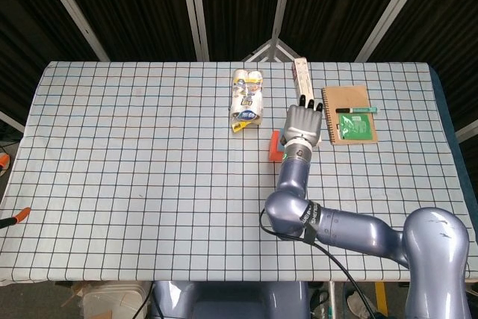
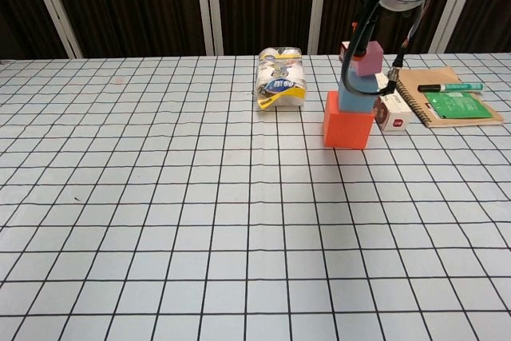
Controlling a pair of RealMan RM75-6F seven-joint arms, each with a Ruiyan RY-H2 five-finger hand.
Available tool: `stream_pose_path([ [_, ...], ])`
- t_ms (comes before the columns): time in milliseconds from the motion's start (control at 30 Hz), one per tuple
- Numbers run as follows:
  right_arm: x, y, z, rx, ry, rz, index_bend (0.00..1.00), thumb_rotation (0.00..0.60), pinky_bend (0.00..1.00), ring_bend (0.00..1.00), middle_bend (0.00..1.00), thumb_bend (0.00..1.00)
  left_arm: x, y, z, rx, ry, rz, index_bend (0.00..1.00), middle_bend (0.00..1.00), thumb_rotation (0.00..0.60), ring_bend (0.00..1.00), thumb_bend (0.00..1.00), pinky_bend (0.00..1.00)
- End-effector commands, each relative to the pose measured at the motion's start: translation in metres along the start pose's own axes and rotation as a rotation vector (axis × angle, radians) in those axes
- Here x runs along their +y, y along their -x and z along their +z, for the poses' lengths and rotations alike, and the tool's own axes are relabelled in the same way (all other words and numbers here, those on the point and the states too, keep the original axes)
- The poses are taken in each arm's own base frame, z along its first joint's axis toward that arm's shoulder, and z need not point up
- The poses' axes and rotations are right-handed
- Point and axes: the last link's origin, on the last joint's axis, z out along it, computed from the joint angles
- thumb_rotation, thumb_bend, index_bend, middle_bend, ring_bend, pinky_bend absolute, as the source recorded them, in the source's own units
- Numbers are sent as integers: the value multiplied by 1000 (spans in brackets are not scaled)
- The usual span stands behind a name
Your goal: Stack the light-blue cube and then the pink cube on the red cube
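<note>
A: What lies nearest on the checked tablecloth (image 2: 160, 221)?

B: Bare grid along the near edge. Further in, toward the right side, stands the red cube (image 2: 348, 122), flat on the cloth.

A: And on it?

B: The light-blue cube (image 2: 358, 98) sits on its top face, set toward the red cube's far right part. The pink cube (image 2: 368, 59) is at the blue cube's top, tilted a little; whether it touches I cannot tell.

A: Who holds the pink one?

B: The right hand (image 1: 302, 124). In the head view it covers the stack, its back up and its fingers (image 1: 308, 102) pointing toward the far edge, so only a strip of red shows at its left. In the chest view the pink cube hangs under the arm, and the fingers appear clamped on it.

A: The left hand?

B: Only its fingers show, at the left edge of the head view.

A: Behind the stack?

B: A white-and-red carton (image 2: 390, 109) just beside it on the right, then a brown spiral notebook (image 1: 349, 113) with a green card (image 1: 356, 126) and a green marker (image 1: 357, 110) on it. Left of those, toward the far edge, a wrapped pack of rolls (image 1: 247, 98).
</note>
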Motion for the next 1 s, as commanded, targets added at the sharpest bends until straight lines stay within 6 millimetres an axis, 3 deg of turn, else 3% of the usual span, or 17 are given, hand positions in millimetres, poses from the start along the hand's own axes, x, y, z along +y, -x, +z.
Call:
stream_pose_path([
  [33,0,0,0,-3,2,1,513,600,0,0,0,507,1,0,0,-1,1,1,35,0,600,0,163,0],
  [1000,-8,6,-6,-22,7,-3,513,600,0,0,0,508,-1,-1,0,2,2,-7,35,0,600,0,163,0],
])
